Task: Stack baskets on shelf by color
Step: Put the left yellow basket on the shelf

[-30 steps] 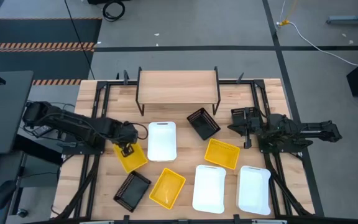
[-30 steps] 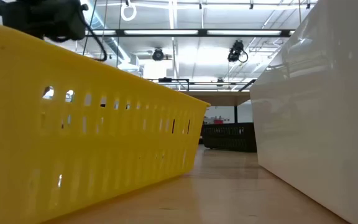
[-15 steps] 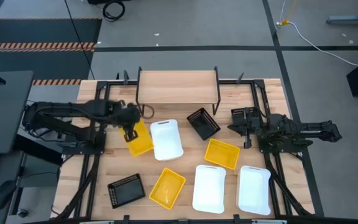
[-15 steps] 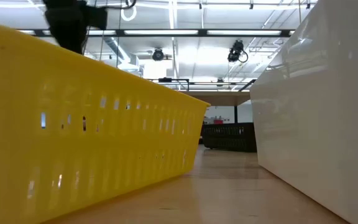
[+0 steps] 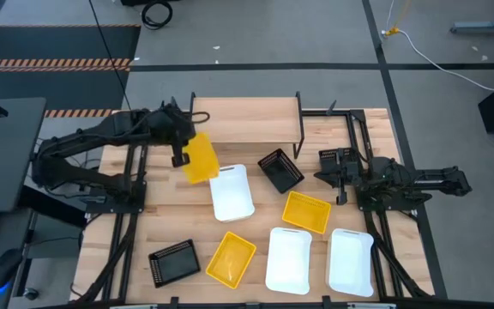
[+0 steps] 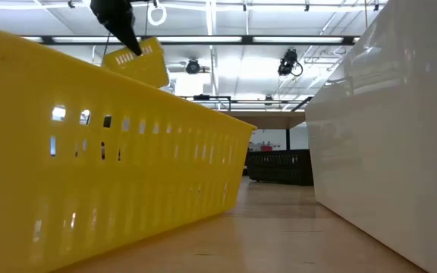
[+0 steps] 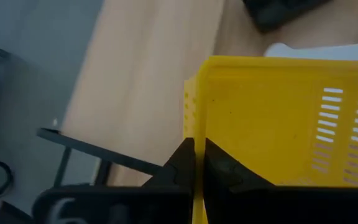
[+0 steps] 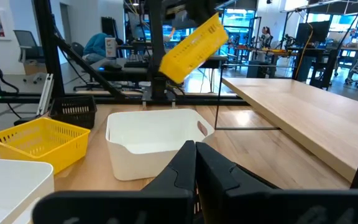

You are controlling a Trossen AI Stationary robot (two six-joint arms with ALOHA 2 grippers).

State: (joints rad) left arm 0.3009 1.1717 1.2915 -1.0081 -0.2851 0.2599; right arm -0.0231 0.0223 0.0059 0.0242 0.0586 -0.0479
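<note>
My left gripper point(image 5: 179, 158) is shut on a yellow basket point(image 5: 201, 158) and holds it in the air at the shelf's point(image 5: 245, 120) front left corner. The same basket point(image 8: 191, 40) shows tilted in the right wrist view. On the table lie a white basket point(image 5: 231, 191), a black basket point(image 5: 280, 170), two more yellow baskets point(image 5: 305, 212) point(image 5: 231, 258), two more white baskets point(image 5: 288, 259) point(image 5: 351, 261) and a second black basket point(image 5: 172, 262). My right gripper point(image 5: 333, 174) waits shut at the table's right side. My left gripper pinches one end wall of the yellow basket at its rim point(image 7: 192, 127) between the two fingers, one finger point(image 7: 182, 163) on each face of the wall. The fingers slant down from the table's left. The basket hangs tilted, lifted clear of table and shelf.
The shelf stands at the table's far edge on thin black legs, its top board bare. Black frame rails point(image 5: 135, 146) run along both table sides. In the low view a yellow basket point(image 6: 105, 159) and a white basket point(image 6: 393, 129) fill the foreground.
My left gripper has risen and gone toward the far edge and the shelf, rolling as it went. The yellow basket has come off the table and now hangs tilted by the shelf's left corner. The white basket beside it has turned a little, and so has the near-left black basket.
</note>
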